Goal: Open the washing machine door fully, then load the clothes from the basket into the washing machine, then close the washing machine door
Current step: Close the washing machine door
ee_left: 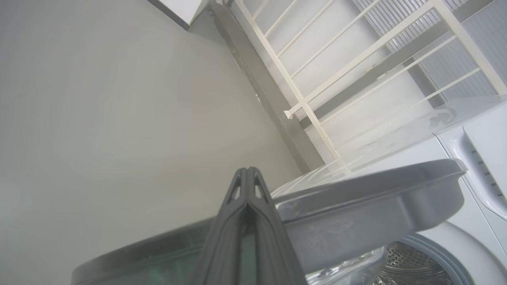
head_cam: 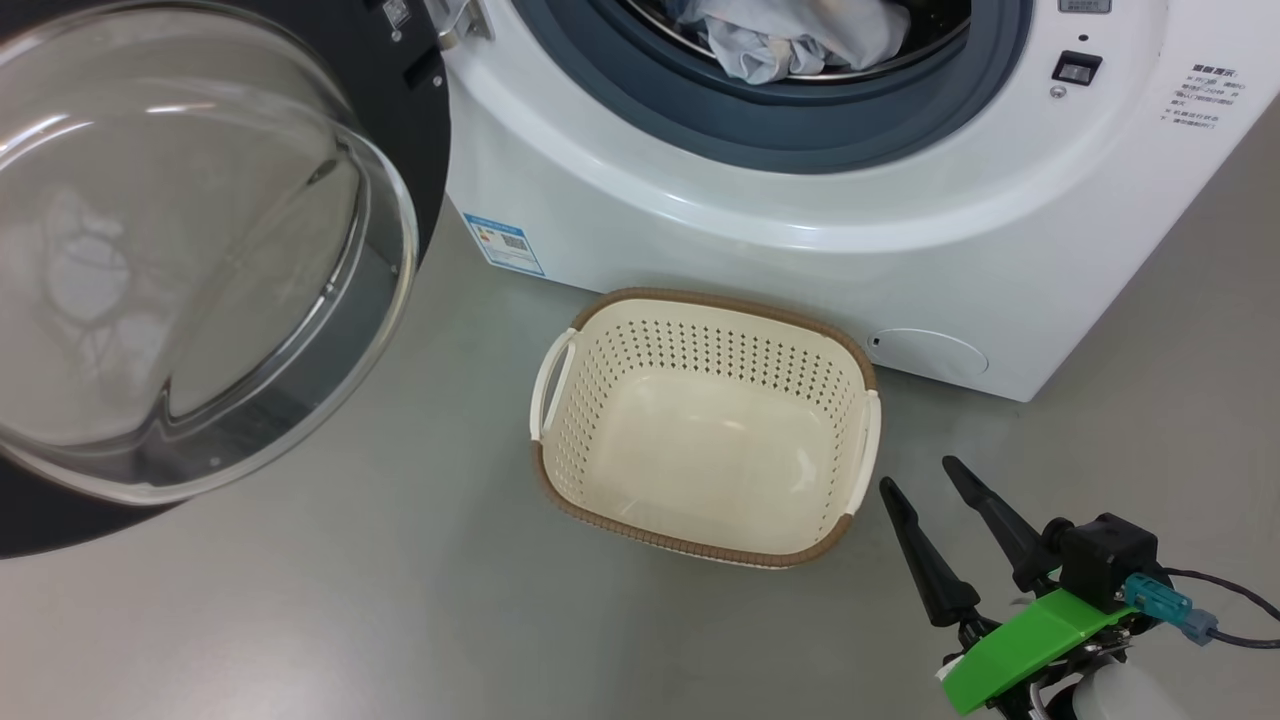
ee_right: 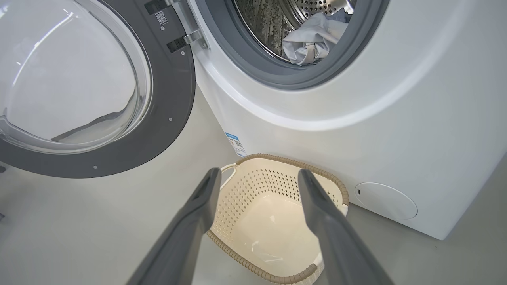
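Door [head_cam: 190, 260] stands wide open on your left, its glass bowl bulging up at the head camera and its black rim hanging over the floor [head_cam: 300, 600]. The clothes [head_cam: 790, 40] are a pale crumpled bundle in the drum of the washing machine [head_cam: 800, 270], lying just behind the grey-blue seal. The right wrist view shows the clothes [ee_right: 313, 39] there too, well above and beyond your right jaws.

Now those right jaws: they're spread wide with nothing between them. Their dark fingers [head_cam: 925, 560] hover just beside the basket [head_cam: 700, 297] at its near right corner, apart from it and pointing toward the washer front. Along that wrist, the basket [ee_right: 289, 158] sits framed between the two fingers [ee_right: 190, 229], its bare cream bottom showing.

Your left jaws are pressed together, fingers [ee_left: 247, 221] flush against each other (a single dark wedge in that wrist view). They sit up against the grey edge of the door [ee_left: 356, 198]. You can't tell from here whether they touch it. The steel drum peeks in at the lower right.
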Tool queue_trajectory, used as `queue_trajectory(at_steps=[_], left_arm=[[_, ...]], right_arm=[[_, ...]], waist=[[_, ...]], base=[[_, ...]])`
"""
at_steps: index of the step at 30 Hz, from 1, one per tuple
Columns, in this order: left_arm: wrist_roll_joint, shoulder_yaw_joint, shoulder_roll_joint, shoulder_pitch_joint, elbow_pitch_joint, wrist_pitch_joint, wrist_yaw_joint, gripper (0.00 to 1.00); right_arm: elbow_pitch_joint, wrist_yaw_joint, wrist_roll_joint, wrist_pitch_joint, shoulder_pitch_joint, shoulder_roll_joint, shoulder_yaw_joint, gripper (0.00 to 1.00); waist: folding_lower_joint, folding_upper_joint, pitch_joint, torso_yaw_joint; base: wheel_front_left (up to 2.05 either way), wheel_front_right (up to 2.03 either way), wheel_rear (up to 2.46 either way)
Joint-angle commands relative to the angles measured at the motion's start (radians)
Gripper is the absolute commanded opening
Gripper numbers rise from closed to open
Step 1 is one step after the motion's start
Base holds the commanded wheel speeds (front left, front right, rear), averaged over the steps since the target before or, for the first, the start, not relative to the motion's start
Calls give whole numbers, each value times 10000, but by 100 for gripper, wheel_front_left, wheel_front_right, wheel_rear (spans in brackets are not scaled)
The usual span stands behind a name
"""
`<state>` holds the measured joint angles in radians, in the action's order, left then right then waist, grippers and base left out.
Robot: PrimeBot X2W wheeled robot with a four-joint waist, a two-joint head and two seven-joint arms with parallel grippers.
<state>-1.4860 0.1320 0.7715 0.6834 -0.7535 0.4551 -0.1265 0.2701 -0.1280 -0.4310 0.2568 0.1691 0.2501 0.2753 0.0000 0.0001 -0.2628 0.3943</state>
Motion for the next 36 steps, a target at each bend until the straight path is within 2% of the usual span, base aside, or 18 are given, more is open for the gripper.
queue_trajectory(at_steps=[1,36], left_arm=[[-186,59,430,-130,354,356,-42,0],[-1330,78,353,-1352,2588,2740,-42,0]], right_arm=[[-222,-27,101,49,87,-60,190,100],[-185,-27,33,49,-231,-340,119,100]], waist=[[0,-1,43,22],[0,-1,773,257]], base=[[0,0,0],[0,0,0]])
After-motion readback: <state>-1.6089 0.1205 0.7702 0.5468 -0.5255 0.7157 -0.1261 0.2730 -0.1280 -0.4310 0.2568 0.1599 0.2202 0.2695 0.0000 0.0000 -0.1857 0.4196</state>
